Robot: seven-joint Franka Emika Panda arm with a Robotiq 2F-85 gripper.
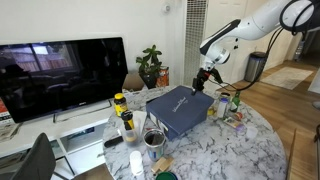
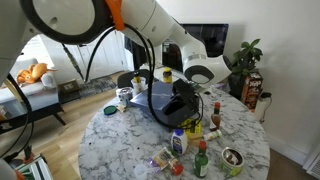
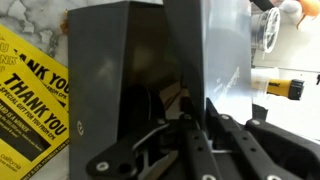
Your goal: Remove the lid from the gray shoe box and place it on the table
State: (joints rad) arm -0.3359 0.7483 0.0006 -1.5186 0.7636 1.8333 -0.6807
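Leftmost in an exterior view stands a dark television (image 1: 60, 75). Next come yellow-capped bottles (image 1: 121, 106) on the marble table (image 1: 250, 150), then the gray shoe box (image 1: 187, 122) with the lid (image 1: 172, 100) on top. The gripper (image 1: 202, 84) sits at the lid's far right edge. In the wrist view a yellow thank-you sheet (image 3: 35, 90) lies at left, and the fingers (image 3: 215, 135) are pressed onto the lid's rim, pinching it.

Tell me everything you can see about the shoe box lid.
The lid is a large, flat, blue-gray cardboard rectangle with a shallow rim. It sits on the gray shoe box on the marble table, among bottles. The hand is at one end, straddling the rim; whether it grips is unclear.
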